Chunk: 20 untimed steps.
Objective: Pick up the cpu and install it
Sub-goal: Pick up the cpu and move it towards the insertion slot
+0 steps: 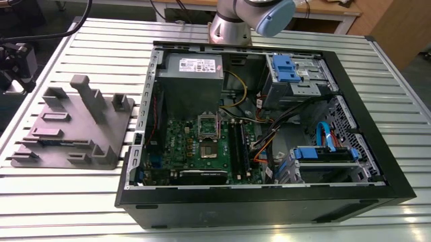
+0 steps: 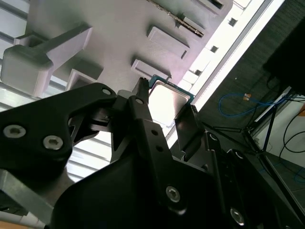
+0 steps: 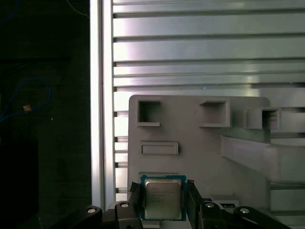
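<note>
The cpu (image 3: pixel 163 198) is a small square chip with a pale metal top and a green rim. It is held in the air above the grey fixture plate (image 3: pixel 200 143), and in the second wrist view the cpu (image 2: pixel 167 101) sits just beyond the black finger linkages. My gripper (image 3: pixel 163 202) straddles it, with one black finger (image 3: pixel 135 200) against one side and the other against the opposite side. The gripper (image 2: pixel 164 105) looks shut on the chip. In the exterior view the green motherboard (image 1: pixel 202 151) lies inside the open computer case, its socket (image 1: pixel 206 150) uncovered.
The fixture plate (image 1: pixel 74 126) carries raised blocks and a tall post (image 1: pixel 88 96) on the slatted metal table, at the exterior view's left. The black case (image 1: pixel 269 131) holds a power supply, blue drive bays and loose cables. The arm's base (image 1: pixel 232 25) stands behind the case.
</note>
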Each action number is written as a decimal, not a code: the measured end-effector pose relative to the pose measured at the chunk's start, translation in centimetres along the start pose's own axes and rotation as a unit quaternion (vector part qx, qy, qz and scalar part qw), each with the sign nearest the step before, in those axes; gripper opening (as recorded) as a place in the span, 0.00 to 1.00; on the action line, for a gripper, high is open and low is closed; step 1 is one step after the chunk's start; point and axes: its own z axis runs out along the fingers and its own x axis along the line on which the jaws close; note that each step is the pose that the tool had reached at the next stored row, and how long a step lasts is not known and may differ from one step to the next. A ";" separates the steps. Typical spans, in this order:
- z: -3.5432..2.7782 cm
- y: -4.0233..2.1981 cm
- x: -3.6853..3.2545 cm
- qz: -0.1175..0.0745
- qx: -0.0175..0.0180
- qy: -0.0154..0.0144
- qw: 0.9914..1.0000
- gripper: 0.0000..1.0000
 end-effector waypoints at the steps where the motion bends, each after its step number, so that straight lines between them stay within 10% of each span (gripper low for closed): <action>1: 0.00 0.00 0.00 0.000 0.000 0.000 1.000 0.47; 20: -0.71 0.03 0.01 0.000 0.000 0.000 1.000 0.47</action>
